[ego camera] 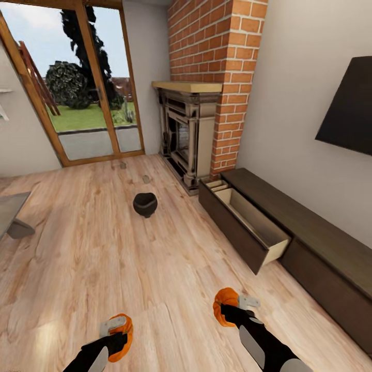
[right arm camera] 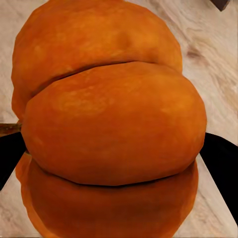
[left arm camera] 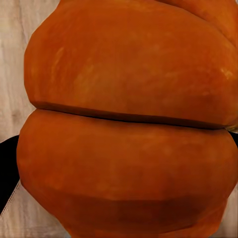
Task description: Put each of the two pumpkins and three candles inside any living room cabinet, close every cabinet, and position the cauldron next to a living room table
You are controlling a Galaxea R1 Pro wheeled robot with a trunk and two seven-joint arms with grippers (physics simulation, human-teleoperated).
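Pumpkins (ego camera: 123,336) (ego camera: 225,306) gripped, cauldron (ego camera: 145,204) ahead, cabinet (ego camera: 289,237) drawer (ego camera: 248,219) open right

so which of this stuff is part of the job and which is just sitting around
Part of the job:
pumpkin in the left tool
pumpkin in the right tool
cabinet, one drawer open
cauldron
two small candles on the floor

Just there:
fireplace
wall TV
glass doors

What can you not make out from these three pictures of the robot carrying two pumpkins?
- Gripper fingertips: both wrist views, covered by the orange ribbed left pumpkin and right pumpkin.
- Two small grey objects on the floor, head view: too small to tell whether they are candles.
- Open pale-wood drawer of the dark brown cabinet: its floor partly hidden by the drawer's front wall.
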